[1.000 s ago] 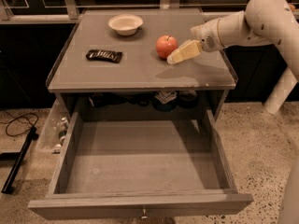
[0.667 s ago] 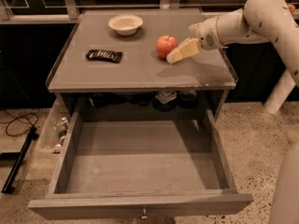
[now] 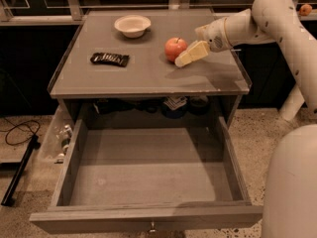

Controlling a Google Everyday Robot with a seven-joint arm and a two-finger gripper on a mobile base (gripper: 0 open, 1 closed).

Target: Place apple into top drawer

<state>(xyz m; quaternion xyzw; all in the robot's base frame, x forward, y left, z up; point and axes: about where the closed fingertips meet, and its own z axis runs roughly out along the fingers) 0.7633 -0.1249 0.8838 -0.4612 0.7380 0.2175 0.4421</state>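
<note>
The red-orange apple (image 3: 174, 47) stands on the grey table top (image 3: 148, 73), right of its middle. My gripper (image 3: 188, 47) reaches in from the right at the apple's height and is open. One cream finger (image 3: 192, 53) lies along the apple's front right side, touching or nearly touching it. The top drawer (image 3: 67, 172) is pulled fully out below the table top and has nothing in it. Its small metal knob (image 3: 152, 227) shows on the front panel.
A white bowl (image 3: 132, 25) stands at the back of the table top and a dark snack bar (image 3: 110, 59) lies to the left. A small pale orange fruit (image 3: 305, 9) sits on the counter at far right. Packets (image 3: 174, 103) lie under the top. My white arm (image 3: 292, 38) fills the right side.
My gripper has moved slightly left, closer to the apple. The apple, bowl, snack bar and drawer have not moved.
</note>
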